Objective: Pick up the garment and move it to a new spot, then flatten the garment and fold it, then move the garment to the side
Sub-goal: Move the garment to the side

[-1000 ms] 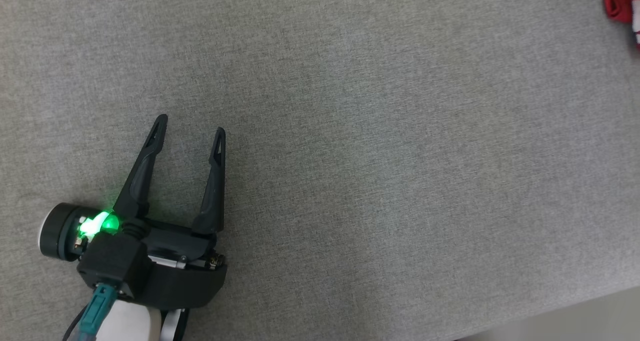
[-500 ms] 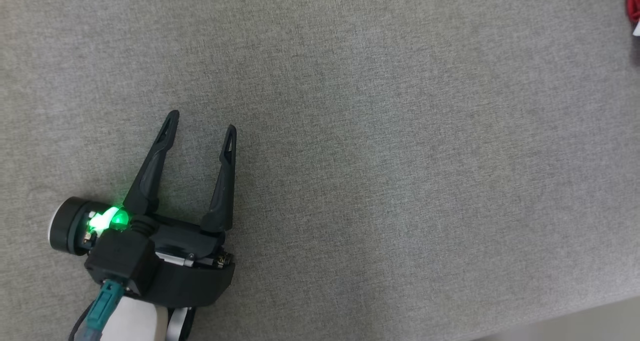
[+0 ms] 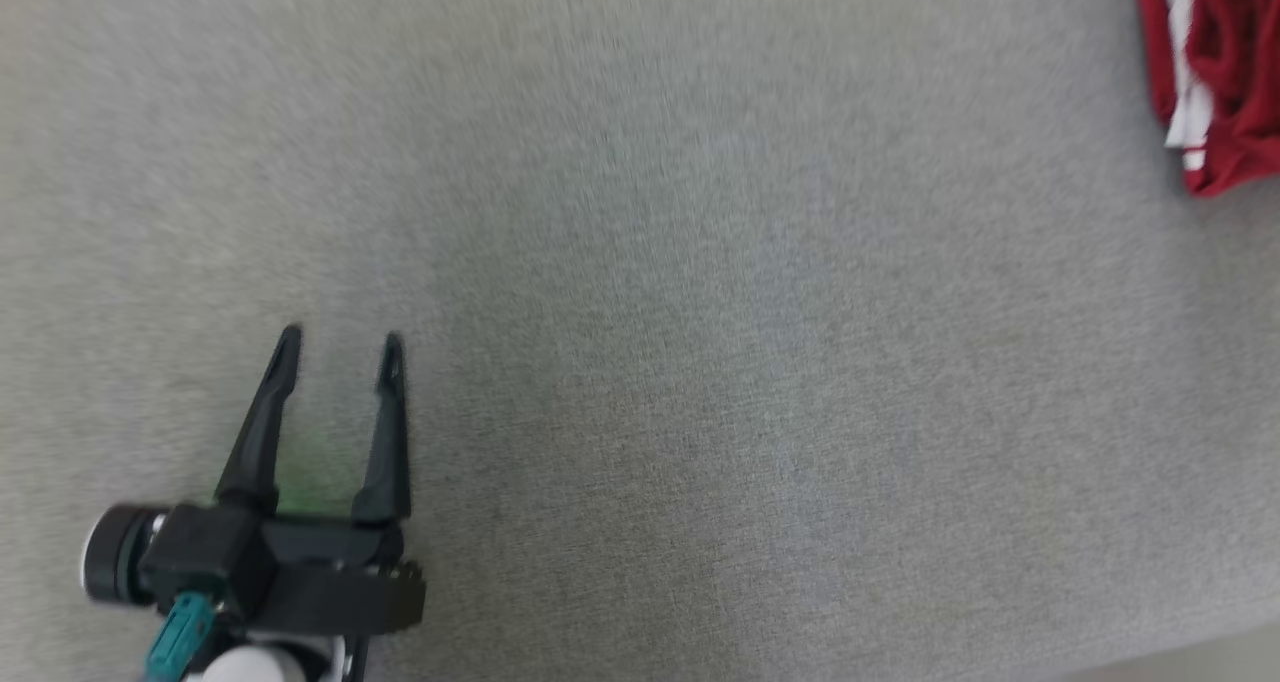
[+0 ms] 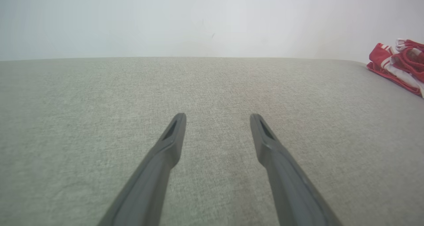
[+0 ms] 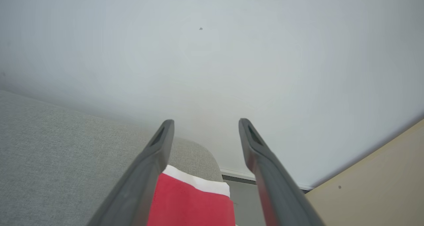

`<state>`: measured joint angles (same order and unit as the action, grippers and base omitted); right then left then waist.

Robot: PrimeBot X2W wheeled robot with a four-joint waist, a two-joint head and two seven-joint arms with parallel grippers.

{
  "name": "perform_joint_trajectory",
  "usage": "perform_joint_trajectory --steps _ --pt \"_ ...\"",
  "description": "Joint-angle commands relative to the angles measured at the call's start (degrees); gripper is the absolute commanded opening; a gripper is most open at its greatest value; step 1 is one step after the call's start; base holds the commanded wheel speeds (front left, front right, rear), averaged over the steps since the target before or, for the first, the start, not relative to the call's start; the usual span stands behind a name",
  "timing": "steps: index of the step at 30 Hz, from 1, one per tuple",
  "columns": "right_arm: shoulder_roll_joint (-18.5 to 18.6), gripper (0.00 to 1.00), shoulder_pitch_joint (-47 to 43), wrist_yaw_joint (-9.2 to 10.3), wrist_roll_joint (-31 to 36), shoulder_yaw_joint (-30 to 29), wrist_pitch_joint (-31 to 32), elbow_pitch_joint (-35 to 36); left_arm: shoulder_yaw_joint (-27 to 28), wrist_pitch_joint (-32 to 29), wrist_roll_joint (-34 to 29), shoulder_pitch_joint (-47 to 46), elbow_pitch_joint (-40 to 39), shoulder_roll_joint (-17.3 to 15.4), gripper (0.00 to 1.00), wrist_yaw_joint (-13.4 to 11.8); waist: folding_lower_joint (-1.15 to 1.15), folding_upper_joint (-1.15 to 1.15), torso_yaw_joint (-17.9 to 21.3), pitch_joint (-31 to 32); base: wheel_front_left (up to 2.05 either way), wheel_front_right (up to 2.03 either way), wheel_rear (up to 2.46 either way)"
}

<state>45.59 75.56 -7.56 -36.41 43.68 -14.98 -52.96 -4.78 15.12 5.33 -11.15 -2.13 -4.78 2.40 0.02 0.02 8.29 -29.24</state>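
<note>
The garment [image 3: 1215,72] is red with white stripes and lies bunched at the far right edge of the grey fabric surface [image 3: 700,312]; the left wrist view shows the garment [image 4: 399,65] at its right edge. My left gripper [image 3: 338,347] hovers over bare fabric at the lower left, open, its jaws empty, and it looks the same in its own wrist view [image 4: 217,118]. My right gripper [image 5: 206,124] is open above a flat red and white part of the garment [image 5: 195,202] near the surface's rounded corner, holding nothing.
A pale wall [image 4: 198,20] rises behind the fabric surface. Past the surface's rounded corner, the right wrist view shows a dark baseboard [image 5: 245,179] and a grey floor, with a beige panel at the right. A strip of floor [image 3: 1210,662] shows at the lower right of the head view.
The head camera has shifted, bringing more of the garment into view at the upper right. The left gripper stays open and now sits lower in the picture.
</note>
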Motion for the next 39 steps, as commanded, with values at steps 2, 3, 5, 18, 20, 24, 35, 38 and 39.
perform_joint_trajectory --steps 2,3,5,18,20,24,35,38,39 --pt "-1.15 1.0 -3.31 0.18 1.31 -2.47 -0.23 2.97 0.86 -0.02 0.22 2.21 0.17 0.24 1.0 -0.49 -0.02 -0.02 -2.16 7.02 0.0 0.0 0.0" --pt "-1.71 1.0 -4.7 0.18 1.97 -3.8 -0.24 4.66 1.35 -0.02 0.34 3.15 0.0 0.31 1.0 -0.69 -0.02 -0.02 -2.39 8.02 0.0 0.0 0.0" --pt "-3.52 1.0 -8.51 0.18 3.35 -6.8 -0.23 7.77 2.34 -0.02 0.65 4.85 0.01 0.44 1.0 -0.91 -0.02 -0.02 -2.82 10.22 0.0 0.0 0.0" --pt "-16.38 1.0 -34.85 0.18 12.11 -22.87 -0.24 24.89 5.91 -0.02 1.92 11.3 1.32 1.36 1.0 -0.47 -0.02 -0.02 -6.83 20.43 0.0 0.0 0.0" --pt "-18.99 1.0 -40.95 0.18 13.21 -26.2 -0.23 27.91 6.09 -0.03 2.03 12.16 1.81 1.54 1.0 -0.22 -0.02 -0.02 -8.01 21.87 0.0 0.0 0.0" --pt "-22.16 1.0 -48.74 0.18 14.17 -30.01 -0.24 31.62 6.69 -0.02 2.08 13.13 2.36 1.62 1.0 -0.18 -0.02 -0.02 -9.28 23.48 0.0 0.0 0.0" --pt "-29.9 1.0 -66.53 0.18 16.56 -37.04 -0.25 40.84 8.02 -0.02 1.89 15.56 3.38 1.75 1.0 0.42 -0.02 -0.02 -9.93 26.51 0.0 0.0 0.0" --pt "-32.05 1.0 -70.75 0.18 17.57 -37.76 -0.25 42.75 8.34 -0.02 2.05 16.03 3.69 1.79 1.0 0.46 -0.02 -0.02 -9.65 26.8 0.0 0.0 0.0" --pt "-32.57 1.0 -71.92 0.18 17.8 -37.9 -0.24 43.16 8.36 -0.03 2.12 16.17 3.79 1.81 1.0 0.41 -0.02 -0.02 -9.5 26.88 0.0 0.0 0.0"
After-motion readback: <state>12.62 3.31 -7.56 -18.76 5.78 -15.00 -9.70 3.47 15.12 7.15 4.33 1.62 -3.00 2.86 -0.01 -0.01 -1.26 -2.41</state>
